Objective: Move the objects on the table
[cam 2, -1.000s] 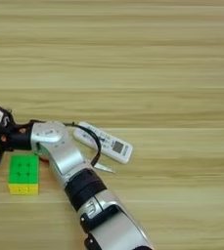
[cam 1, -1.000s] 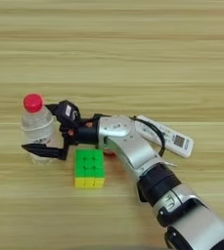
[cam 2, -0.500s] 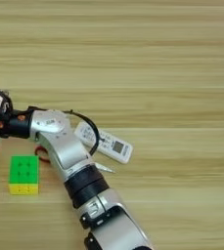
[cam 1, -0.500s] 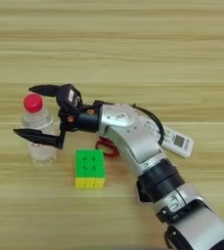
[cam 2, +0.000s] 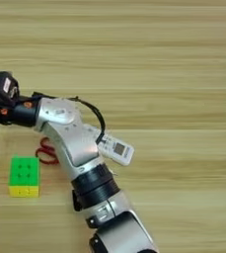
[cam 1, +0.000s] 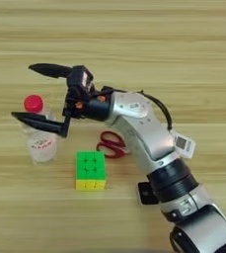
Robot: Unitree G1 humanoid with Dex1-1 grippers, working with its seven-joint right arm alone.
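At the left of the frame, the black two-fingered pincer point(cam 1: 33, 94) on the silver forearm point(cam 1: 139, 123) is spread wide, gripping nothing; its lower finger lies across the small clear plastic bottle with a red cap point(cam 1: 39, 136), which stands upright on the light-tan wooden counter point(cam 1: 134, 44). Just right of the bottle sits a green-and-yellow puzzle cube point(cam 1: 90, 171) (green face up). The red-handled steel scissors point(cam 1: 112, 144) lie partly hidden under the arm, and the slim white remote control point(cam 2: 115, 148) shows beside the forearm.
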